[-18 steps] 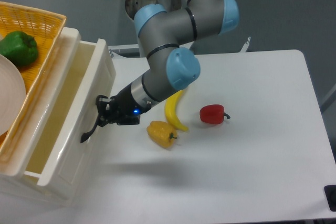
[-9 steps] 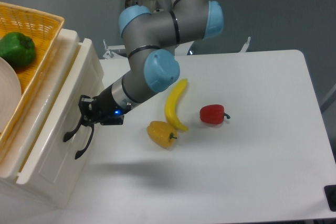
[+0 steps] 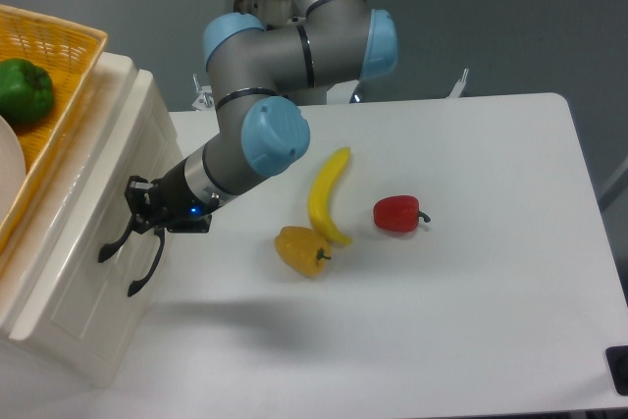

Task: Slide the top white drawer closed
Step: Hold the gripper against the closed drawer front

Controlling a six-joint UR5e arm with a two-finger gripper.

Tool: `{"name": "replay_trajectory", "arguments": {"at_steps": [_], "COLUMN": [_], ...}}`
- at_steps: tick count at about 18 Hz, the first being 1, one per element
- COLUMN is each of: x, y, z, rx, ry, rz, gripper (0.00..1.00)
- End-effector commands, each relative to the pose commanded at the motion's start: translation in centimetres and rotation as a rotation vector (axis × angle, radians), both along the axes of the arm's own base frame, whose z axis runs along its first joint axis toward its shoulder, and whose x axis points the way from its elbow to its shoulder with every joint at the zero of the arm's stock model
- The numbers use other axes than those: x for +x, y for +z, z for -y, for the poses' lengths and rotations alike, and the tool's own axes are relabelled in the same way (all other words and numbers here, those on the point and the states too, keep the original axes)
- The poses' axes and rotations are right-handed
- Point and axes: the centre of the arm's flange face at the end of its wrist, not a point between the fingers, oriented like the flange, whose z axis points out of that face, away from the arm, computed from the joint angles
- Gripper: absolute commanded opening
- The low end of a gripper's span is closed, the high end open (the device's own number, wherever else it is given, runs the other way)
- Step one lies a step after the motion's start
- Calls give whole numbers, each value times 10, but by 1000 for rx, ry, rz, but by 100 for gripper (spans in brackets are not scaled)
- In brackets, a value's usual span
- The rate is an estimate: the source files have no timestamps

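The top white drawer (image 3: pixel 91 193) sits pushed into the cream cabinet, its panelled front about flush with the cabinet face. Its black curved handle (image 3: pixel 112 243) hangs just below my gripper (image 3: pixel 133 211). The gripper's dark fingers look shut, with their tips against the drawer front beside the handle and nothing held between them. The arm reaches down to it from the upper middle of the camera view. The lower drawer's matching black handle (image 3: pixel 147 269) lies a little lower and to the right.
A yellow wicker basket (image 3: pixel 61 41) on top of the cabinet holds a green pepper (image 3: pixel 24 90) and a white plate. On the white table (image 3: pixel 471 272) lie a banana (image 3: pixel 329 193), a yellow pepper (image 3: pixel 301 250) and a red pepper (image 3: pixel 397 213).
The top drawer has slid left into the cabinet, from wide open to shut in. My gripper moved left with its front. The cabinet and basket shifted slightly left.
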Motion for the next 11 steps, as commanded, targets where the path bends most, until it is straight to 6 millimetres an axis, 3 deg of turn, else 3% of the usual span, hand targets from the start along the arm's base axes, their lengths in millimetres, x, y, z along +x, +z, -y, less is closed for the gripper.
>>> {"name": "replay_trajectory", "arguments": {"at_steps": [11], "x": [-3], "y": [-8], "z": [-5], "rx": [13], "ry": [-2], "rz": [-14], "gripper": [4]}}
